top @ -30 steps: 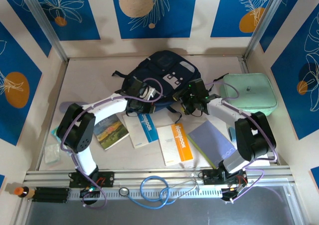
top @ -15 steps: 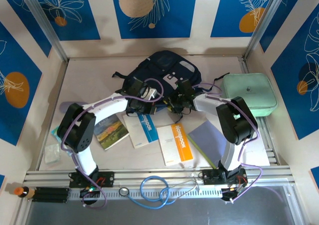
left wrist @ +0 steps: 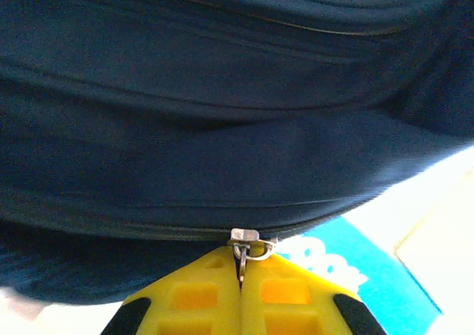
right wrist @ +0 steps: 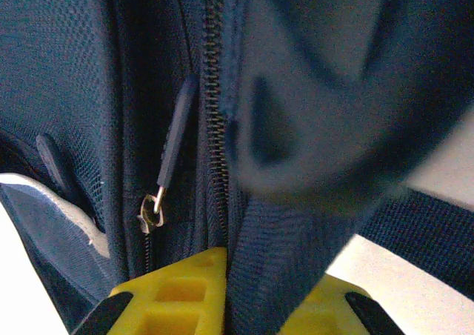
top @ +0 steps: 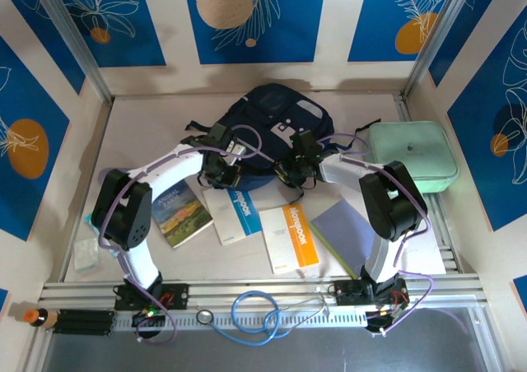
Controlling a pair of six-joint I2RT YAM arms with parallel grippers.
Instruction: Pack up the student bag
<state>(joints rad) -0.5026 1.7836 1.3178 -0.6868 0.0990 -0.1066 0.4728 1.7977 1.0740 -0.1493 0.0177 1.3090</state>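
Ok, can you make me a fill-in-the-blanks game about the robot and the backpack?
1. The left gripper is pinching the backpack's ____ pull.
2. The case to the right of the backpack is mint ____.
3. The right gripper squeezes a fold of fabric on the ____.
Missing words: zipper, green, backpack.

Both white-and-black arms (top: 169, 166) trail purple cables (top: 247, 132); the yellow fingers (left wrist: 196, 299) seem moulded with square pockets.

Mint-green case (top: 409, 155) at right; orange book (top: 288, 237) beside lavender notebook (top: 350, 228); blue-white book (top: 235, 214) beside landscape-cover book (top: 181, 213)
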